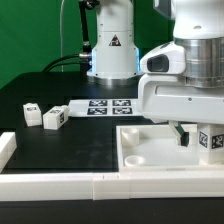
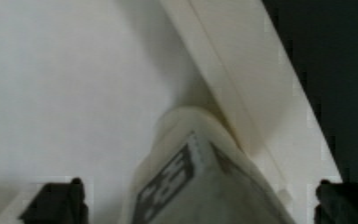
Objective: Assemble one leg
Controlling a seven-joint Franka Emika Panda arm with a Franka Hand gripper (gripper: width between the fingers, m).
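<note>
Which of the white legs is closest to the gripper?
The leg at the exterior view's right edge, on the white panel beside the gripper. The other two lie far off on the black table.

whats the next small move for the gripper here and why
Probably close on the leg. In the wrist view the gripper is open, fingers either side of the tagged block, which lies over the white panel. Whether it sits low enough is unclear.

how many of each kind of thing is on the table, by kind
legs: 3, two loose, one by the fingers at
white panel: 1
marker board: 1
total: 5
</note>
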